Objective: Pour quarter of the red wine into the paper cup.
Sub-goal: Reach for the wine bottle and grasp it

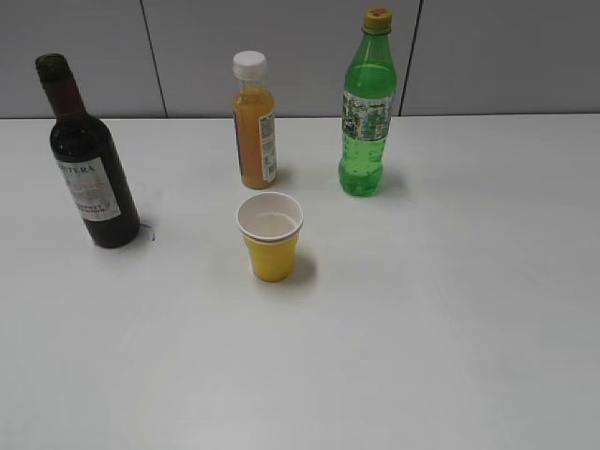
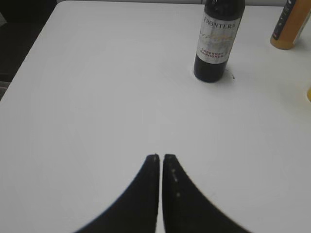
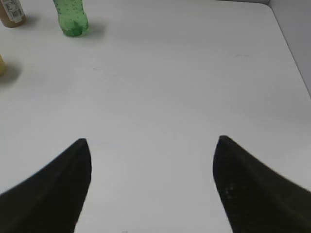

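The red wine bottle (image 1: 86, 169), dark glass with a white label, stands upright at the table's left; it also shows in the left wrist view (image 2: 217, 41). The yellow paper cup (image 1: 271, 238) stands upright in the middle, apparently empty; a sliver of it shows in the left wrist view (image 2: 309, 93) and in the right wrist view (image 3: 2, 64). My left gripper (image 2: 161, 156) is shut and empty, well short of the wine bottle. My right gripper (image 3: 151, 141) is open and empty over bare table. Neither gripper shows in the exterior view.
An orange juice bottle (image 1: 254, 123) with a white cap and a green soda bottle (image 1: 367, 108) stand behind the cup; both appear in the right wrist view, the juice (image 3: 10, 13) and the soda (image 3: 71, 17). The table's left edge (image 2: 29, 58) and right edge (image 3: 286, 43) show.
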Controlling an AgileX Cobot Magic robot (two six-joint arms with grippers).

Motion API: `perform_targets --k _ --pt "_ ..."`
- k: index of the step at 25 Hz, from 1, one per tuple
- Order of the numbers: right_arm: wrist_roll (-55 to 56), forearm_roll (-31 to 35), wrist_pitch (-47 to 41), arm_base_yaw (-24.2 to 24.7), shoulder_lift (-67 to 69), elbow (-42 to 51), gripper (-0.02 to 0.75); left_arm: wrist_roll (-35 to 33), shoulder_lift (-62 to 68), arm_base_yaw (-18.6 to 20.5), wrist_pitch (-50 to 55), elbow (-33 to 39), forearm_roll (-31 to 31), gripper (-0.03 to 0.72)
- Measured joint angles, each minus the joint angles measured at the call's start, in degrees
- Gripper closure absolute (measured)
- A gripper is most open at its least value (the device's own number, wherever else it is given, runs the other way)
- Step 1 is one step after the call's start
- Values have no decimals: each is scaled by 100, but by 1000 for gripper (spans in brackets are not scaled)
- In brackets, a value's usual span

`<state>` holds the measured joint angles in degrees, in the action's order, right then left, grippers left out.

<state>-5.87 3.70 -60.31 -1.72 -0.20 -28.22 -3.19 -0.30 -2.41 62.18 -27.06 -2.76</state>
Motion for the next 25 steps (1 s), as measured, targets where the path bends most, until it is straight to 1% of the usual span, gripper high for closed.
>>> perform_targets --k 2,3,5,6,8,10,11,12,14,17,21,25 --pt "-3 0 0 0 0 0 145 0 0 0 0 0 0 683" --pt "-7 5 0 0 0 0 145 0 0 0 0 0 0 664" --pt "-14 11 0 0 0 0 145 0 0 0 0 0 -5 596" --pt "-17 15 0 0 0 0 145 0 0 0 0 0 -13 537" --pt "-17 15 0 0 0 0 145 0 0 0 0 0 -56 380" --pt "-21 15 0 0 0 0 145 0 0 0 0 0 -99 165" --pt "-21 15 0 0 0 0 145 0 0 0 0 0 -108 97" --pt "-21 15 0 0 0 0 145 0 0 0 0 0 -119 66" --pt "-21 15 0 0 0 0 145 0 0 0 0 0 -124 31" --pt "-21 15 0 0 0 0 144 0 0 0 -174 -47 -150 18" --pt "-21 15 0 0 0 0 144 -13 72 0 -1462 -139 -221 15" --pt "-21 15 0 0 0 0 144 -47 697 0 -2565 -129 -35 18"
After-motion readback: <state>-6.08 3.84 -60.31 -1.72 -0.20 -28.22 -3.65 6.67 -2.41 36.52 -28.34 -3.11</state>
